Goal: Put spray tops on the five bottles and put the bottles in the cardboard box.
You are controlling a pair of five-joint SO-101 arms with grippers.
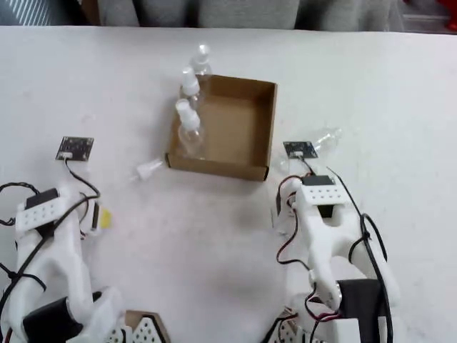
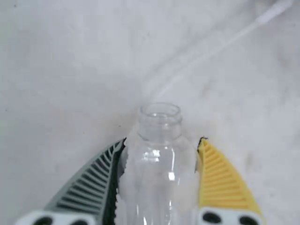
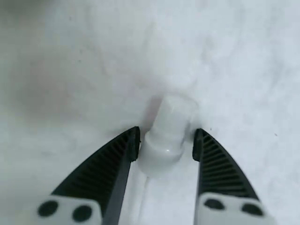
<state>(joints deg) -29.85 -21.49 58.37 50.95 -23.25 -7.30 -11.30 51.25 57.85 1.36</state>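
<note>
Nearest the arms, the left end effector [image 2: 162, 140] is closed around the shoulder of an uncapped clear bottle [image 2: 159, 126]. Its grey and yellow fingers pinch the body so that the threaded neck juts free ahead, apparently to keep the mouth clear for a top. The right end effector [image 3: 165, 136] grips a white spray top [image 3: 169, 117] by its collar between narrowly set black fingers, with the dip tube trailing back toward the wrist; this hold looks meant to present the top to a bottle neck. Both sit low over the white tabletop [image 1: 214, 236], well apart from each other. Farther out, a loose spray top [image 1: 148, 169] lies just off the near left corner of the cardboard box [image 1: 271, 128]. Three capped bottles [image 1: 189, 118] line the box's left wall; the nearest seems to be inside, while the other two cannot be placed for certain. Another bottle [image 1: 325, 138] lies on the tabletop to the box's right, probably yet to be handled.
</note>
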